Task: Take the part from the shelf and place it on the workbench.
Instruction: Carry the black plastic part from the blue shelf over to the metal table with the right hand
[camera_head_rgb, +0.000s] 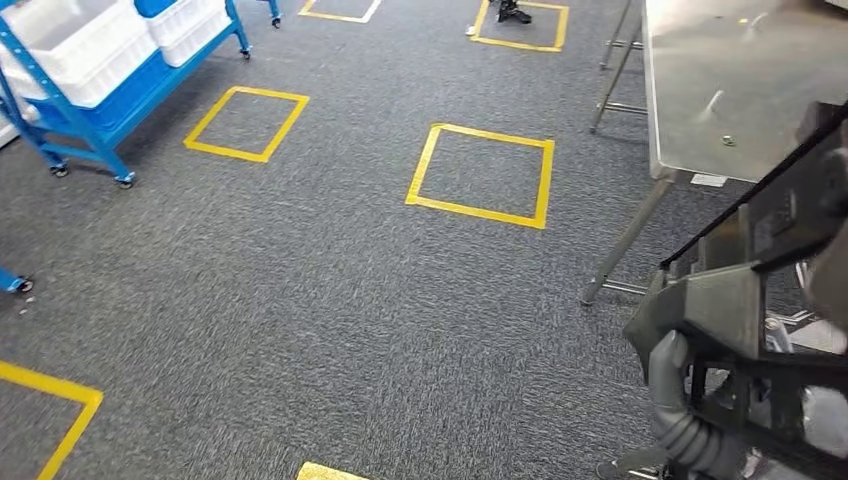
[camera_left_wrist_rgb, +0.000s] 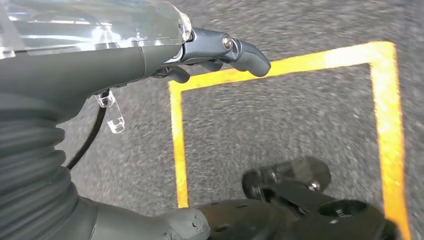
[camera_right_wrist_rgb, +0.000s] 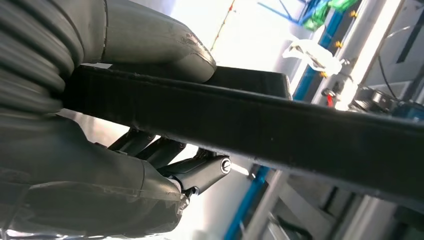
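The robot's right hand (camera_head_rgb: 700, 330) grips a black, flat-sided part with long straight bars (camera_head_rgb: 790, 200), raised at the lower right of the head view, just beside the near corner of a stainless-steel workbench on thin metal legs (camera_head_rgb: 690, 90). The part stands above the grey carpet, its upper end overlapping the bench edge in the picture; whether it touches the bench cannot be told. In the right wrist view the thick grey thumb (camera_right_wrist_rgb: 165, 45) presses on one face of the part's dark bar (camera_right_wrist_rgb: 280, 125) while the darker fingers (camera_right_wrist_rgb: 200, 172) curl under the opposite face, so the bar is clamped between them, and the ribbed grey wrist cover sits close behind.

The left hand (camera_left_wrist_rgb: 220, 52) hangs over the speckled grey carpet floor (camera_left_wrist_rgb: 280, 125), its dark fingers curled loosely inward with nothing in them, beside a clear plastic cover on the wrist. Beneath it lies a square outlined in yellow tape (camera_left_wrist_rgb: 385, 115).

In the head view more yellow tape squares (camera_head_rgb: 480, 175) mark the carpet, well apart from one another. A blue wheeled shelf cart carrying white plastic bins (camera_head_rgb: 95, 75) stands at the upper left, well apart from the bench and from the held part
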